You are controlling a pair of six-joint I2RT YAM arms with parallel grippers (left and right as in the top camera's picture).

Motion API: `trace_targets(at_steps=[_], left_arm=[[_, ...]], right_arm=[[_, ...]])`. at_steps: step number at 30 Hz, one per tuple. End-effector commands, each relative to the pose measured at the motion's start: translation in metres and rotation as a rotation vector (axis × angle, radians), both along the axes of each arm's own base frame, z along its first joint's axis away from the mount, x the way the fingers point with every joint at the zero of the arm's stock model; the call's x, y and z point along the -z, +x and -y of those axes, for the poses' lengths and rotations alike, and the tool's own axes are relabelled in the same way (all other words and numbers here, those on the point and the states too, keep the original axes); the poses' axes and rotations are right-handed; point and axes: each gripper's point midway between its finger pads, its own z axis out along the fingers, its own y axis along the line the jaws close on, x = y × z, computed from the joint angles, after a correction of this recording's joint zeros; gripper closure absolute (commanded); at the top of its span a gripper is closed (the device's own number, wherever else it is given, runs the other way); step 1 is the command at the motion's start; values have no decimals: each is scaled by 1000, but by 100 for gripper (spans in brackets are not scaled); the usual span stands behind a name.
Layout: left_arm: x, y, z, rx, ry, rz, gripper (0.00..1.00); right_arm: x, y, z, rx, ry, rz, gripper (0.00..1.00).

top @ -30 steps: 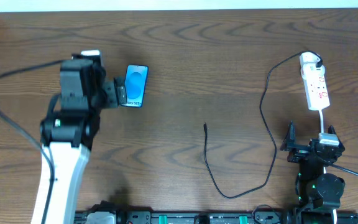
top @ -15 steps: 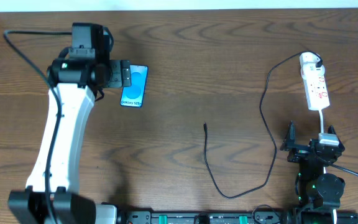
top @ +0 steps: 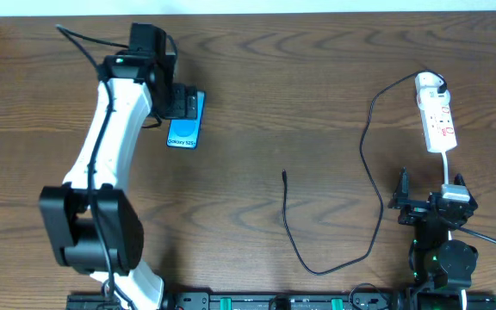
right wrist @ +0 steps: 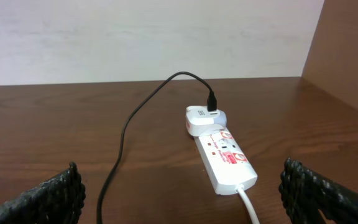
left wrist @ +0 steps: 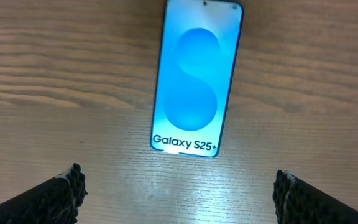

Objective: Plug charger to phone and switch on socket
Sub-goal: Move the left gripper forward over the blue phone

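Observation:
The phone (top: 184, 132) lies flat at the far left of the table, its blue screen up, with "Galaxy S25+" readable in the left wrist view (left wrist: 196, 81). My left gripper (top: 182, 102) hovers over the phone's far end, open and empty (left wrist: 179, 196). The charger cable (top: 368, 172) loops across the table. Its black connector tip (top: 284, 175) lies free mid-table. Its other end is plugged into a white adapter (right wrist: 204, 118) on the socket strip (top: 438, 117), which also shows in the right wrist view (right wrist: 225, 155). My right gripper (top: 429, 187) is open and empty (right wrist: 179, 193), near the strip's cord end.
The strip's white cord (right wrist: 250, 205) runs toward my right gripper. A pale wall borders the table's far edge. A wooden side panel (right wrist: 350, 56) stands at the right. A black rail (top: 257, 301) runs along the front edge.
My left arm has swung away from the front edge and to the right, carrying the open gripper from the phone's left side to above its far end. The right arm has not moved.

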Motion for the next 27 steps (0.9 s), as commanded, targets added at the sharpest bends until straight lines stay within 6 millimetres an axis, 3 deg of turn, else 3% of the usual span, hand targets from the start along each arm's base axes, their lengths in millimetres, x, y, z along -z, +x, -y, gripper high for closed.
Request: trace_targets(at_steps=[1, 4, 5, 6, 7, 8, 9, 10, 15, 23, 27], left_arm=[[4, 4, 5, 30, -5, -10, 2], [7, 2, 5, 30, -5, -22, 5], [8, 1, 5, 30, -5, -26, 25], [9, 1, 4, 24, -7, -28, 34], [10, 0, 4, 14, -9, -31, 35], [10, -1, 4, 3, -12, -35, 32], [10, -2, 4, 0, -13, -38, 5], [10, -2, 6, 3, -19, -37, 2], [2, 1, 9, 53, -22, -28, 2], [-37, 27, 11, 76, -12, -20, 2], [-29, 46, 12, 78, -10, -64, 2]], right_arm=[[0, 0, -2, -8, -15, 2, 1], [0, 0, -2, -8, -15, 2, 1], [0, 0, -2, -8, -15, 2, 1], [0, 0, -2, -8, -15, 2, 1], [0, 0, -2, -8, -15, 2, 1], [-1, 0, -2, -8, -15, 2, 1], [0, 0, -2, -7, -15, 2, 1], [0, 0, -2, -8, -15, 2, 1], [0, 0, -2, -8, -15, 2, 1], [0, 0, -2, -8, -15, 2, 1], [0, 0, -2, -7, -15, 2, 1]])
